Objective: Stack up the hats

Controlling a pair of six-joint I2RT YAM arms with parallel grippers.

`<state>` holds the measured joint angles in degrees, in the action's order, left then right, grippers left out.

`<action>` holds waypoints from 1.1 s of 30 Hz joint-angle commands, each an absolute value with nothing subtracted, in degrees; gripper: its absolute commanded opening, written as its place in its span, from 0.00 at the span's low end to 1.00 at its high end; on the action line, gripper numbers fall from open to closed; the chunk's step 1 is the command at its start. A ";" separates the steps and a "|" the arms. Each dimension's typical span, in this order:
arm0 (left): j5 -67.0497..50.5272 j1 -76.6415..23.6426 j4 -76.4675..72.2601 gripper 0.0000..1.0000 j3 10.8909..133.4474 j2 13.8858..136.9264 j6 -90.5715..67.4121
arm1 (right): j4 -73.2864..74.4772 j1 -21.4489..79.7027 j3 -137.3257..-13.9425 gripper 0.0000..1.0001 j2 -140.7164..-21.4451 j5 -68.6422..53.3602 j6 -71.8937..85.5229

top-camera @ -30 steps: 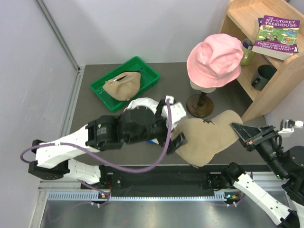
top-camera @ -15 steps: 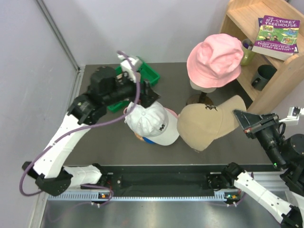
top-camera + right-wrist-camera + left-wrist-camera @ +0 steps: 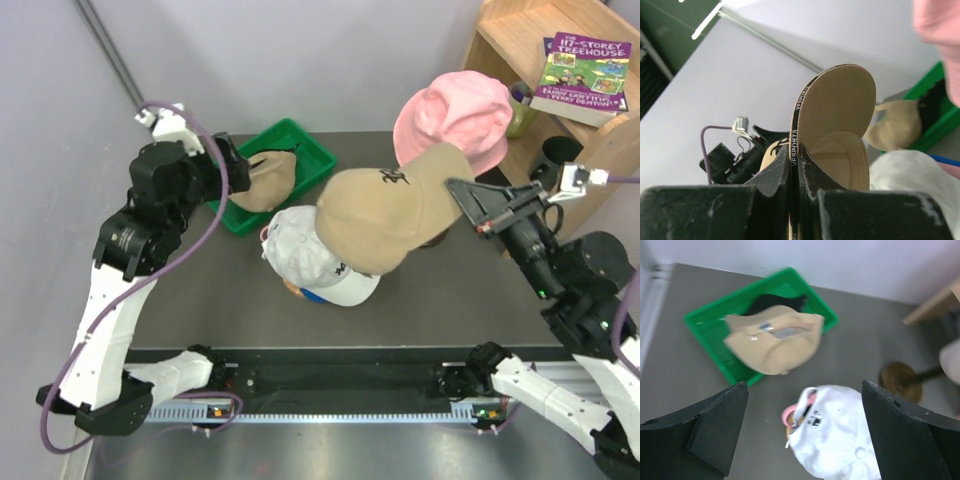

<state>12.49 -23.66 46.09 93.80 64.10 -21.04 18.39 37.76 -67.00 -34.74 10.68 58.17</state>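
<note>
Right jaws clamped on the peak edge of a tan cap, which hangs lifted with its crown overlapping the white cap sitting mid-counter. Left jaws wide apart, holding nothing, raised beside the green tray at the far left edge. A second tan cap lies in the tray. Pink cap sits on its stand, just behind my load. Bare counter runs from the white cap to the near edge.

White cap in matt cloth, smooth green plastic tray, wooden shelf, matt grey table
</note>
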 commanded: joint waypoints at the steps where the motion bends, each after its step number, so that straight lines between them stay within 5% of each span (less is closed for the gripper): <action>1: 31.28 -23.47 47.02 0.99 94.93 57.41 -26.36 | -4.81 39.81 -65.83 0.00 -40.77 2.20 63.11; 12: 37.97 -23.47 47.89 0.99 95.62 53.70 -27.42 | -29.34 55.36 -60.65 0.00 -56.86 5.98 57.75; 33: 34.81 -23.47 48.43 0.99 98.09 58.62 -24.43 | -59.33 54.14 -35.34 0.00 -64.87 12.65 53.00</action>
